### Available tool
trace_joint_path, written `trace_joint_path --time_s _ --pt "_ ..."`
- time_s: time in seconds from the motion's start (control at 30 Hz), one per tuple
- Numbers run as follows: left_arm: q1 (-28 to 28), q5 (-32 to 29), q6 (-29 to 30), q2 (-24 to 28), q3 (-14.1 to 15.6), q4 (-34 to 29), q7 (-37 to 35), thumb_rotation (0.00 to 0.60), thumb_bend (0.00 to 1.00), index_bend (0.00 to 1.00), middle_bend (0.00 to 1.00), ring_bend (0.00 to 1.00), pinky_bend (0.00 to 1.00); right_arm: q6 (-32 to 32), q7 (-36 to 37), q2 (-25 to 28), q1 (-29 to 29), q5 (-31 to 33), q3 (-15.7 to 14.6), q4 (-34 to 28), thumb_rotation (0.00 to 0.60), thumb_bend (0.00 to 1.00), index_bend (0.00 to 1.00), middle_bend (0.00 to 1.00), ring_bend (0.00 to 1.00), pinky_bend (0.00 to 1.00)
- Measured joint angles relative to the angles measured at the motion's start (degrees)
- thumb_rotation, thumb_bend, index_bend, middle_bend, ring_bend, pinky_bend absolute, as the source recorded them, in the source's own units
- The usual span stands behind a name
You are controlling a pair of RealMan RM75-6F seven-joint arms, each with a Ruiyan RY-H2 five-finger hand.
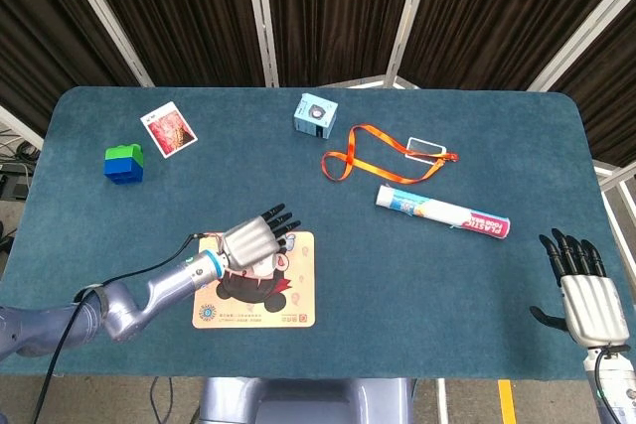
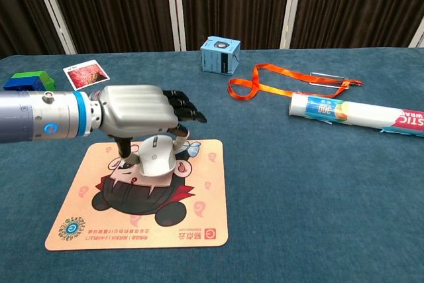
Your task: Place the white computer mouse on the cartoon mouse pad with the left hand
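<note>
My left hand (image 2: 136, 112) holds the white computer mouse (image 2: 157, 156) from above, over the upper middle of the cartoon mouse pad (image 2: 142, 197). Whether the mouse touches the pad I cannot tell. In the head view the left hand (image 1: 256, 241) covers the mouse almost fully and sits over the top of the mouse pad (image 1: 253, 297). My right hand (image 1: 588, 297) stays at the near right edge of the table, fingers apart and holding nothing.
At the back stand a small blue box (image 1: 314, 115), an orange lanyard (image 1: 370, 151) with a card, and a plastic-wrap roll (image 1: 442, 211) on the right. A photo card (image 1: 168, 130) and green-blue blocks (image 1: 124, 162) lie at the back left.
</note>
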Motion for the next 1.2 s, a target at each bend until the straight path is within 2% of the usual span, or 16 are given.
trace_joint_path --time_s 0.2,0.47,0.53,0.63,0.83,0.93,1.2 --pt "0.4 3.8 1.5 0.9 1.7 -1.5 -1.5 0.600 0.29 0.48 0.00 0.00 0.00 0.0 0.0 0.0 0.0 0.0 0.0 0.0 0.600 0.09 0.00 0.00 0.00 0.00" --pt "0.4 5.7 1.4 0.7 2.6 -1.2 -2.5 0.600 0.29 0.48 0.00 0.00 0.00 0.0 0.0 0.0 0.0 0.0 0.0 0.0 0.600 0.09 0.00 0.00 0.00 0.00" --pt "0.4 6.2 1.4 0.6 2.8 -1.0 -2.6 0.600 0.29 0.45 0.00 0.00 0.00 0.0 0.0 0.0 0.0 0.0 0.0 0.0 0.600 0.09 0.00 0.00 0.00 0.00" --pt "0.5 6.7 1.7 0.6 2.9 -0.7 -2.9 0.600 0.29 0.31 0.00 0.00 0.00 0.0 0.0 0.0 0.0 0.0 0.0 0.0 0.600 0.09 0.00 0.00 0.00 0.00" --pt "0.9 7.4 2.9 0.3 2.7 -0.4 -4.1 0.600 0.29 0.15 0.00 0.00 0.00 0.1 -0.1 0.0 0.0 0.0 0.0 0.0 0.600 0.09 0.00 0.00 0.00 0.00" --pt "1.1 7.7 3.3 0.3 2.5 -0.3 -4.6 0.600 0.28 0.10 0.00 0.00 0.00 0.1 -0.1 -0.1 0.0 -0.1 0.0 0.0 0.600 0.09 0.00 0.00 0.00 0.00" --pt "1.4 8.2 3.8 1.2 2.4 -1.0 -5.5 0.600 0.26 0.09 0.00 0.00 0.00 0.1 0.0 0.0 -0.1 -0.1 0.0 0.1 0.600 0.09 0.00 0.00 0.00 0.00"
